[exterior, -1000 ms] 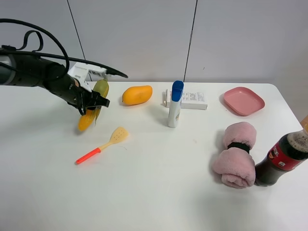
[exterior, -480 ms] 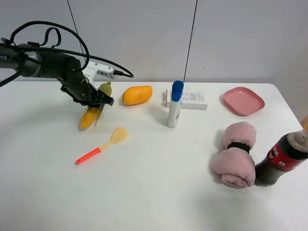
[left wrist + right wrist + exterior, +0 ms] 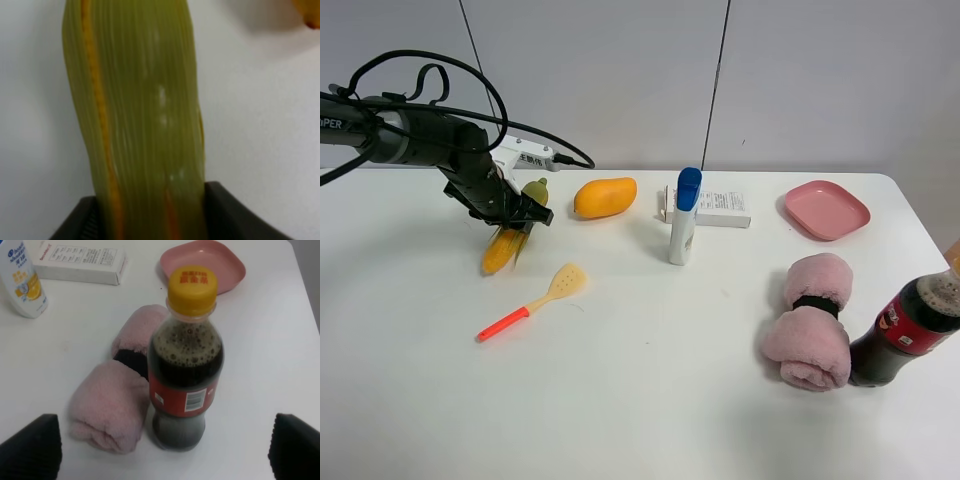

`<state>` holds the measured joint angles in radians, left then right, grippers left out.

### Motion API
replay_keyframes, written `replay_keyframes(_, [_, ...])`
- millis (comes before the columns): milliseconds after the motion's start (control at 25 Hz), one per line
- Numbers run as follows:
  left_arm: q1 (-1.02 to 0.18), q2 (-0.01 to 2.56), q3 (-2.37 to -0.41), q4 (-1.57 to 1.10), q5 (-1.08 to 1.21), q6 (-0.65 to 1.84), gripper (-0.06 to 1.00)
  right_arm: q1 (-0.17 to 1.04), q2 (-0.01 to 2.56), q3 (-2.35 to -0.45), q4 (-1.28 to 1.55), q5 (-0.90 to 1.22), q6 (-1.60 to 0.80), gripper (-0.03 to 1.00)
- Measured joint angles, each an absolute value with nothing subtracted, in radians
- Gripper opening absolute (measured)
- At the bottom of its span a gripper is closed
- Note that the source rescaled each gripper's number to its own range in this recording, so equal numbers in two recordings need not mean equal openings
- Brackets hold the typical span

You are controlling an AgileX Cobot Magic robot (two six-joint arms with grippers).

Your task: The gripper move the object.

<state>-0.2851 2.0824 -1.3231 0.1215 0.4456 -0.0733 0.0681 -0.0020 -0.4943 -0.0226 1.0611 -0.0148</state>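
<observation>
Two black fingers of the left pincer (image 3: 517,212) are pressed against the ear of corn (image 3: 506,246), pinching it roughly at mid-length. In the left wrist view the green husk fills the gap between the fingers and runs out well beyond them. Seen from the high camera, the corn hangs tilted: its green stub end sticks up behind the pincer, toward the wall, and its yellow kernel end slants down in front of the pincer, toward the counter (image 3: 640,410). Whether the yellow tip touches the counter cannot be told.

Just beside the stub end, an orange-yellow mango (image 3: 605,197) lies on the counter. Near the kernel end, toward the front, lies a yellow spatula with a red handle (image 3: 530,300), apart from the corn.

Farther right stand a white bottle with a blue cap (image 3: 684,220) and, behind it, a flat white box (image 3: 718,207). A pink plate (image 3: 826,210) sits near the far right corner. In front of it lie a rolled pink towel (image 3: 810,325) and, just beside that, an upright cola bottle (image 3: 908,328).

Over that bottle the right pincer (image 3: 161,449) hangs with its fingers spread wide, gripping nothing.
</observation>
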Motion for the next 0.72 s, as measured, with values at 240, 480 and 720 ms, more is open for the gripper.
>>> replay_keyframes(240, [-0.285, 2.082, -1.323, 0.125, 0.452, -0.073, 0.00, 0.068, -0.002, -0.494, -0.023, 1.061, -0.015, 1.00])
replay_keyframes(480, [-0.285, 2.082, -1.323, 0.144, 0.441, -0.074, 0.67, 0.068, -0.002, -0.494, -0.023, 1.061, -0.015, 1.00])
replay_keyframes(720, [-0.285, 2.076, -1.323, 0.147, 0.462, -0.085, 0.99, 0.068, -0.002, -0.494, -0.023, 1.061, -0.015, 1.00])
